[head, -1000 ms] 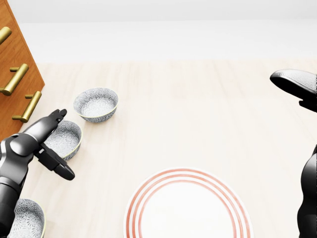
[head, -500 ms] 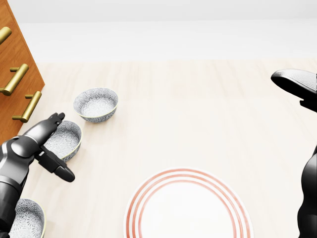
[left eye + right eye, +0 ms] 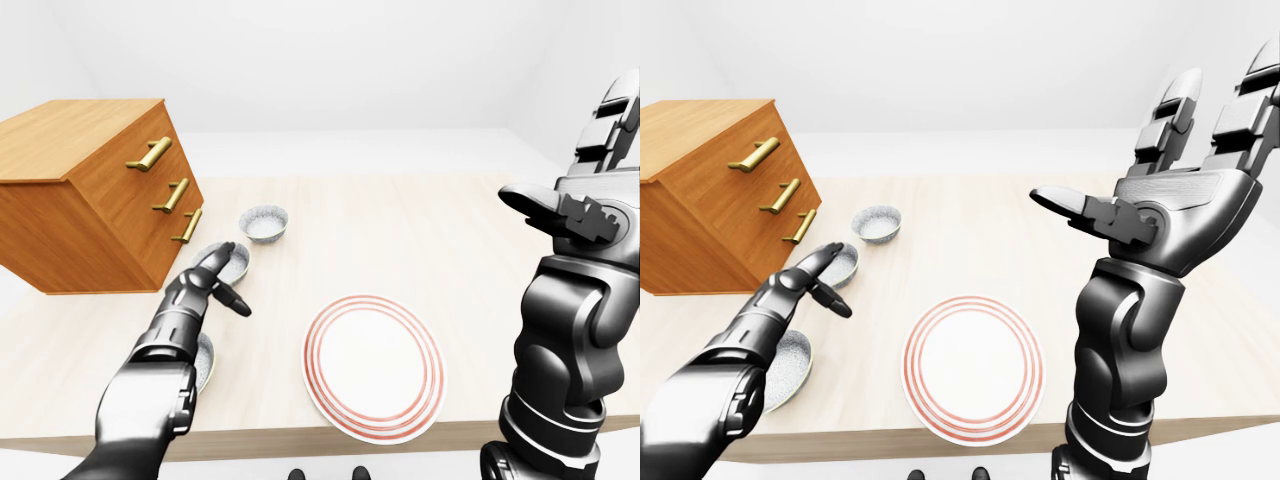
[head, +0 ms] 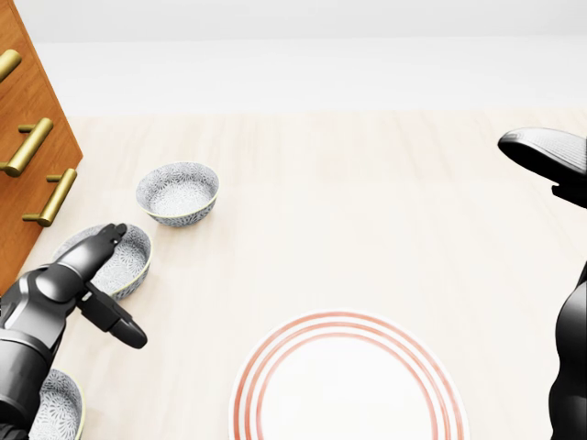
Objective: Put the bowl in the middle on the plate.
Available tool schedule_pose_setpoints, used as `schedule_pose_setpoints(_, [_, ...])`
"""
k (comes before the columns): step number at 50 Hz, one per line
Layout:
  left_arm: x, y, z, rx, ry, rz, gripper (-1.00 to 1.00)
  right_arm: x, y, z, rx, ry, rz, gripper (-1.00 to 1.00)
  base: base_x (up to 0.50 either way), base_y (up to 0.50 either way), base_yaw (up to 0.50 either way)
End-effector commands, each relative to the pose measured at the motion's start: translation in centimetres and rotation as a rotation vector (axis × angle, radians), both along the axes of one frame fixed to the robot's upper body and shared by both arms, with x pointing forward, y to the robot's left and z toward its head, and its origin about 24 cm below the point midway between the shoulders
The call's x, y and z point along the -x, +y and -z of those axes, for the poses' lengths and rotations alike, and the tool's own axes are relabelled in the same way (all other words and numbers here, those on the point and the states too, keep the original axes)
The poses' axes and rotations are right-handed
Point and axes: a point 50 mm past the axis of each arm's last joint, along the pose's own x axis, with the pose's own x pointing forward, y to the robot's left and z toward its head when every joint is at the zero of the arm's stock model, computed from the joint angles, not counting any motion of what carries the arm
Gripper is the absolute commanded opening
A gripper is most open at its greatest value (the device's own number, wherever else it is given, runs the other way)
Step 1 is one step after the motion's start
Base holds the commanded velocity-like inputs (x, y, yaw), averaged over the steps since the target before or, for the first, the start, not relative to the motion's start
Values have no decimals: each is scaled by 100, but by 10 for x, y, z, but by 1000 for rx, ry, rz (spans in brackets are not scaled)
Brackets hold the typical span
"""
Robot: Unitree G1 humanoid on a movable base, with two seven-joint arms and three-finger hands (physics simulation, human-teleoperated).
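Left hand [image 4: 96, 280], fingers spread apart and gripping nothing, reaches in from the lower left of the head view; its upper fingers [image 4: 108, 236] lie over the near rim of the middle bowl [image 4: 122, 258], while the thumb points down and to the right of that bowl. Whether the fingers touch the rim cannot be told. The middle bowl, grey with a fine speckled pattern inside, sits on the pale wooden bench [image 4: 367, 211], the second in a row of three alike that runs along the left side of the head view. The far bowl [image 4: 178, 192] stands just above and to the right of it, apart from it; the near bowl [image 4: 53, 403] lies at the bottom left corner, partly hidden by the left forearm. A wooden drawer chest [image 3: 95, 190] with brass handles [image 3: 172, 194] stands on the bench at the left, just beside the row of bowls. The plate [image 4: 348, 385], white with red rings near its rim, rests at the bottom centre of the head view, well apart from the middle bowl and to its right. Right hand [image 3: 1170, 150] is raised high above the bench at the right, palm open, fingers extended upward and thumb pointing left.
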Motion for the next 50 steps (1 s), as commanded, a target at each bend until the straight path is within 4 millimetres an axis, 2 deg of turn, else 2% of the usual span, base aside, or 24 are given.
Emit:
schedule_pose_setpoints(1, [3, -2, 8, 1, 16, -7, 100, 0, 0, 1, 0, 3, 0, 100, 0, 0, 0])
schedule_pose_setpoints(6, [4, -1, 9, 3, 21, -11, 100, 1, 1, 1, 0, 0, -2, 100, 0, 0, 0])
schedule_pose_setpoints(8, [8, -4, 17, 4, 39, -14, 100, 2, 1, 0, -3, -6, -10, 100, 0, 0, 0])
schedule_pose_setpoints(23, [7, -3, 16, 5, 40, -16, 100, 0, 2, 2, 0, 5, -13, 100, 0, 0, 0])
schedule_pose_setpoints(24, [10, -3, 21, 8, 52, -26, 100, 1, 3, 3, 1, 6, -15, 100, 0, 0, 0])
schedule_pose_setpoints(37, [11, -4, 23, 1, 57, -25, 100, 2, 3, 2, -2, -1, -14, 100, 0, 0, 0])
schedule_pose_setpoints(38, [11, -4, 22, 42, 55, -30, -59, 4, 2, 0, -6, -13, -15, 100, 0, 0, 0])
schedule_pose_setpoints(42, [11, -4, 22, 45, 54, -29, -59, 4, 2, 0, -7, -14, -15, 100, 0, 0, 0])
schedule_pose_setpoints(43, [10, -4, 21, 64, 51, -34, -100, 6, 2, -1, -12, -20, -16, 100, 0, 0, 0])
schedule_pose_setpoints(50, [10, -4, 21, 65, 50, -34, -100, 6, 2, -1, -13, -20, -17, 100, 0, 0, 0])
